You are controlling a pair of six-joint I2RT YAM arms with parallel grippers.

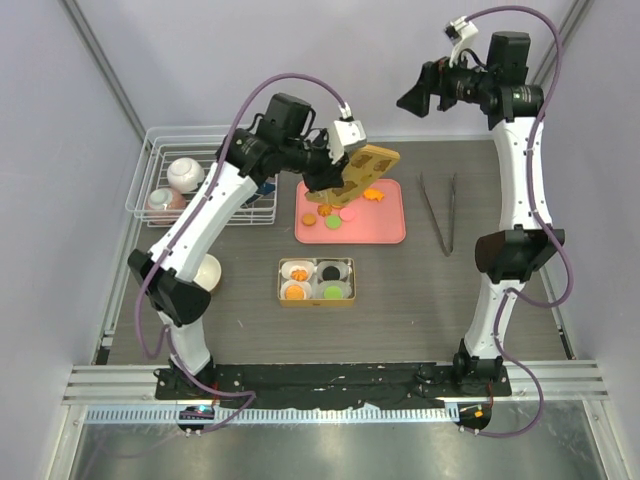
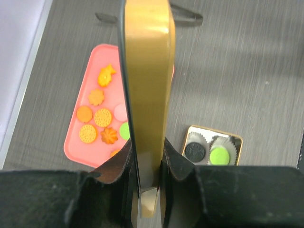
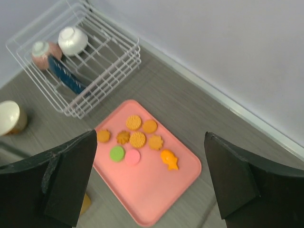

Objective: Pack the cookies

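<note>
Several cookies [image 3: 137, 139] on pink tray [image 3: 156, 190], below left jaws pinching gold lid [image 2: 147, 71], right jaws spread

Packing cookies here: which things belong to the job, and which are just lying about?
Job: cookies, pink tray, gold tin with paper cups, gold lid in left fingers.
Lying about: tongs, wire rack, cream bowl.

Two slim white-shelled arms [image 1: 205, 205] with bulky black joints [image 1: 180, 290], looping purple cables [image 1: 290, 78], small white wrist cameras [image 1: 350, 132], matte black wedge-fingered right gripper [image 3: 152, 185], black base plate [image 1: 330, 378].
</note>
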